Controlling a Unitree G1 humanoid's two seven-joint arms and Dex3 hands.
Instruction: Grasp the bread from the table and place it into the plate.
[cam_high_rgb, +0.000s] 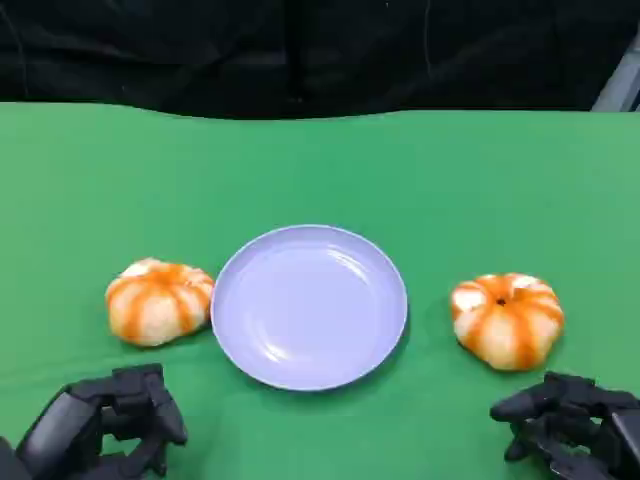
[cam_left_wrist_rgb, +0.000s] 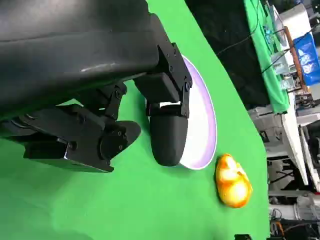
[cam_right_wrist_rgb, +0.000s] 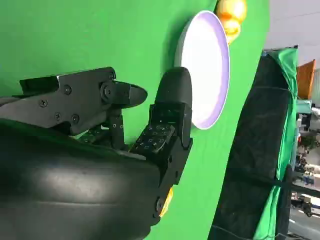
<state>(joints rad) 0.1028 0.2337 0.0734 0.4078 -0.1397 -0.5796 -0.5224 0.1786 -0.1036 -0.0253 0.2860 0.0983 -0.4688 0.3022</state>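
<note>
Reach your empty, loosely spread right hand (cam_high_rgb: 570, 425) onto the bread (cam_high_rgb: 507, 319) right of the plate (cam_high_rgb: 309, 306), wrapping from above; left hand (cam_high_rgb: 105, 425) likewise holds nothing.

Green cloth (cam_high_rgb: 320, 160) covers the table edge to edge, smooth with a faint crease at seven o'clock, lit evenly from above. At twelve o'clock a black drape (cam_high_rgb: 300, 50) hangs behind the far edge, with a pale strip at two o'clock. Out past the table in the left wrist view there's another green-covered surface (cam_left_wrist_rgb: 265, 55), a blue container (cam_left_wrist_rgb: 306, 55) and grey metal framing (cam_left_wrist_rgb: 285, 165).
</note>
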